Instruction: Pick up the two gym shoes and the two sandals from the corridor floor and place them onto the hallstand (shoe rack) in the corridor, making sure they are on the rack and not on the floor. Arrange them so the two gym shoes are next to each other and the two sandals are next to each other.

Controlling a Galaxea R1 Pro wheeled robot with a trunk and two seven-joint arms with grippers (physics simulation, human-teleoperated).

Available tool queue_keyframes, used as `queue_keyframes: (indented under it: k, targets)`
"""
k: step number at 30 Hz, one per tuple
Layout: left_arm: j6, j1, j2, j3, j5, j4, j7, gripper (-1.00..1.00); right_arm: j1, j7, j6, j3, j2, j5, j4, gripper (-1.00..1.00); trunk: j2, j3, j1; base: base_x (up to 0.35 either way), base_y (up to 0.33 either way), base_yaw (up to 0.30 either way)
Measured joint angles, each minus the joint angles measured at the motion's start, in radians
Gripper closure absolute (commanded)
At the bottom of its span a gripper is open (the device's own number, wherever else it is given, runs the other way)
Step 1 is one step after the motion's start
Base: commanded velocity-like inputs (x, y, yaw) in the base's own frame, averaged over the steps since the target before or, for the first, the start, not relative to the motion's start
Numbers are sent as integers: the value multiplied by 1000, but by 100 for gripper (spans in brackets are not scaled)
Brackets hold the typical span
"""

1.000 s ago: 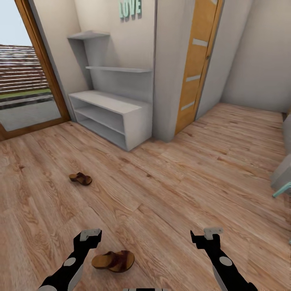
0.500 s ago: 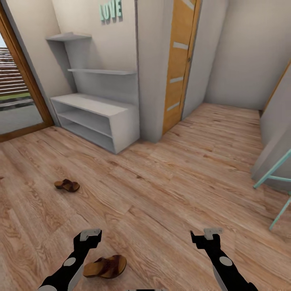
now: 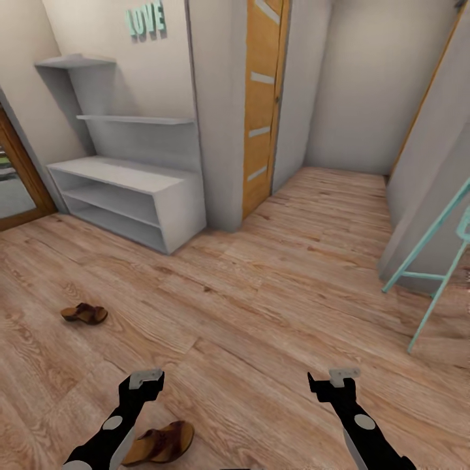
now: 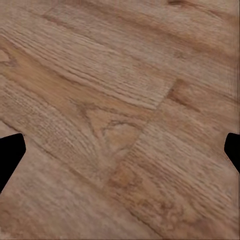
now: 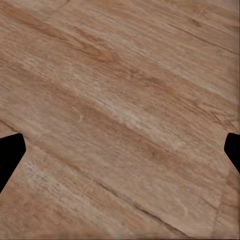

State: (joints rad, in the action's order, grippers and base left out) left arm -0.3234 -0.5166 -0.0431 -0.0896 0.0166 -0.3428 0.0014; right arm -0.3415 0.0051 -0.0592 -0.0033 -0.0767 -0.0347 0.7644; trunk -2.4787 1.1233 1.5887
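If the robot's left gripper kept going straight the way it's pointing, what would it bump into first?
Probably just the corridor floor. The left gripper is open and looks down at bare wood planks, with nothing between its fingers. The near sandal lies close beside that arm, though seemingly off its line.

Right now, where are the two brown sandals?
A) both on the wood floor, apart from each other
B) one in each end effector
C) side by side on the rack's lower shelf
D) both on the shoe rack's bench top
A: one sandal lies on the floor out from the rack, the other sandal beside the left arm.
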Motion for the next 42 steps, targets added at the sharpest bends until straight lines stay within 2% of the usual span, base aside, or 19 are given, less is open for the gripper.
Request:
queue_keyframes:
  k: [8, 17, 28, 37, 42]
  targets:
    - [0, 0, 0, 0, 0, 0, 0, -100, 0, 0, 0, 0, 0, 0, 0, -100, 0, -4, 0, 0, 235, -146]
    - [1, 0, 0, 0, 0, 0, 0, -100, 0, -1, 0, 0, 0, 0, 0, -100, 0, -5, 0, 0, 85, -18]
    - [1, 0, 0, 0, 0, 0, 0, -100, 0, -1, -1, 1, 0, 0, 0, -100, 0, -5, 0, 0, 207, -1]
    - [2, 0, 0, 0, 0, 0, 0, -100, 0, -1, 1, 1, 0, 0, 0, -100, 0, -5, 0, 0, 33, -14]
    - [1, 0, 0, 0, 0, 0, 0, -100, 0, 0, 1, 0, 0, 0, 0, -100, 0, -5, 0, 0, 3, -195]
